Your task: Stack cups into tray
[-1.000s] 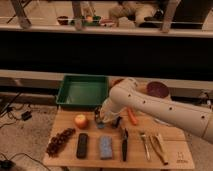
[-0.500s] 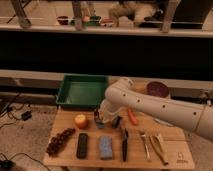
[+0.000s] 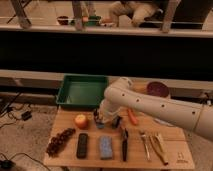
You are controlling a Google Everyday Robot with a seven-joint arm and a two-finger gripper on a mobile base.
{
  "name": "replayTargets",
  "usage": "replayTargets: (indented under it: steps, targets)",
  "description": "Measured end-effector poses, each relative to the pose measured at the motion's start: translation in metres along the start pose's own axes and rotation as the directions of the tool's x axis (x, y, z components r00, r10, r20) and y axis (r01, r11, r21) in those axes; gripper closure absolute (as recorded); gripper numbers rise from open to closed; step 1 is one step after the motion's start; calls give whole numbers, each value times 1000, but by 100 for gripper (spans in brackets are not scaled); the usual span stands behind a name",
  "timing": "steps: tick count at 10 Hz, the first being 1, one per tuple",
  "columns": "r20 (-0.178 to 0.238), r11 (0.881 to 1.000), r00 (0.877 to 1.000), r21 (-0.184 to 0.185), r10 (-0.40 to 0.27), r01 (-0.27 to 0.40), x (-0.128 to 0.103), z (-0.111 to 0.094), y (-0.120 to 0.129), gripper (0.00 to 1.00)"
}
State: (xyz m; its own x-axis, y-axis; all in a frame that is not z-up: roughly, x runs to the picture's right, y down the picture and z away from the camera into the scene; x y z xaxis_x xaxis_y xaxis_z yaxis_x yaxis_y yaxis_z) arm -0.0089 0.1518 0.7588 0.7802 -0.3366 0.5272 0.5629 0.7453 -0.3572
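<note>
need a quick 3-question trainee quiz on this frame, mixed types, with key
1. True or false: the purple bowl sits inside the green tray.
2. What lies just left of the blue sponge? A carrot, B dark flat block, C grapes.
3. Where is the end effector?
Key: 1 false, it sits right of the tray. 2 B. 3 Low over the table, just right of the round orange fruit, in front of the tray.

No words or numbers could be read; a small dark mark (image 3: pixel 180 158) on the table (image 3: pixel 65 120) was too small.
</note>
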Motion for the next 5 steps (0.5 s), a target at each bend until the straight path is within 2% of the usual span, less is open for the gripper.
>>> replayTargets:
  steps: [4,5]
  targets:
    - [1,1000,1000,-1,3,-3,1,1,1,23]
    - [1,1000,1000,0,3,-3,1,0,0,20]
